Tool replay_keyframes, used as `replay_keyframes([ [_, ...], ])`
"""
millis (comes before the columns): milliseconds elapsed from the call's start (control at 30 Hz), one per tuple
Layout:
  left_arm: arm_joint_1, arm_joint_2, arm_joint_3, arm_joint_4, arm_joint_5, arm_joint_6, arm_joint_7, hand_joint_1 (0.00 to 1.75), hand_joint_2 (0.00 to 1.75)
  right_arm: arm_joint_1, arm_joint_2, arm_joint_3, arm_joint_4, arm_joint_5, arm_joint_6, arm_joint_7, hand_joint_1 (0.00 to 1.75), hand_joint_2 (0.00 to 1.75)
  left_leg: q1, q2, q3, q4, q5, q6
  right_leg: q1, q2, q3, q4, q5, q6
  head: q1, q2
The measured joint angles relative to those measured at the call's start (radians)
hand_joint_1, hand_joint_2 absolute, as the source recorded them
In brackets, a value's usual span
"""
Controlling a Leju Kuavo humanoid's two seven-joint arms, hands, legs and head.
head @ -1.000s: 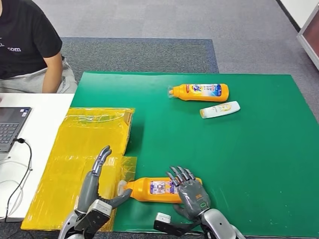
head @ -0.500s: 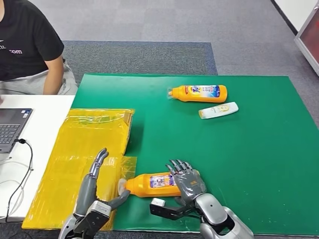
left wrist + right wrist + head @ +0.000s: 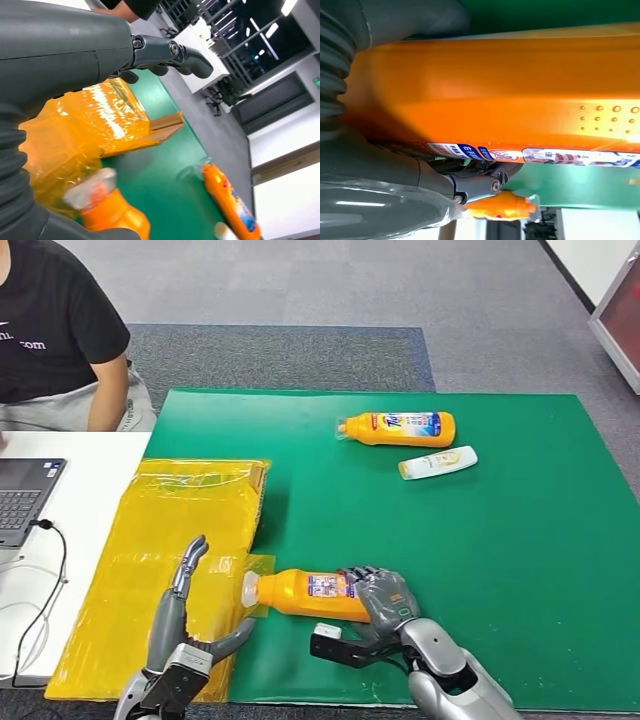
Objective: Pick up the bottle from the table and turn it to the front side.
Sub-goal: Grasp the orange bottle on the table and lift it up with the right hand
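the orange bottle lies on its side near the front edge of the green surface, cap end touching the yellow plastic-wrapped package, with the right hand wrapping its fingers around the base end. the left hand hovers over the package, fingers spread wide and holding nothing. well apart, at the far side, a second orange bottle and a small white bottle lie just beside each other. grey carpet surrounds the surface; a seated person, cut off at the frame edge, sits by a white desk with a laptop.

left wrist view: the blurred cap of the held bottle, the package, and dim office furniture beyond.

right wrist view: the bottle's orange body sits close against the camera, its label hard to read.
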Motion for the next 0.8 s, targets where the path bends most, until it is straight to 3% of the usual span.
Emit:
replay_keyframes([
  [233, 0.002, -0.014, 0.019, -0.004, 0.149, 0.010, -0.073, 0.00, 1.75, 0.074, 0.038, -0.124, -0.019, -0.329, -0.098, -0.133, 1.75, 1.75, 0.000, 0.000, 0.004, 0.000, -0.003, 0.000, 0.000, 0.000, 0.007, 0.000, -0.002, 0.000, 0.000, 0.000],
  [400, 0.008, -0.043, 0.042, -0.021, 0.402, -0.083, -0.089, 0.00, 1.75, 0.140, 0.090, -0.190, -0.058, -0.557, -0.118, -0.198, 1.75, 1.75, 0.000, 0.000, 0.004, 0.000, -0.004, -0.001, 0.001, 0.000, 0.009, 0.000, -0.003, -0.001, 0.000, 0.000],
  [633, 0.008, -0.062, 0.045, -0.023, 0.522, -0.157, -0.066, 0.00, 1.75, 0.175, 0.122, -0.211, -0.078, -0.609, -0.147, -0.231, 1.75, 1.75, 0.000, 0.000, 0.001, 0.000, -0.005, -0.002, 0.001, 0.000, 0.007, 0.000, -0.005, -0.001, 0.000, 0.000],
  [800, -0.013, -0.068, 0.016, 0.001, 0.548, -0.171, -0.016, 0.00, 1.75, 0.182, 0.127, -0.204, -0.080, -0.519, -0.218, -0.256, 1.75, 1.75, 0.000, 0.000, -0.002, 0.000, -0.005, -0.001, 0.000, 0.000, 0.004, 0.000, -0.004, 0.000, 0.000, 0.000],
])
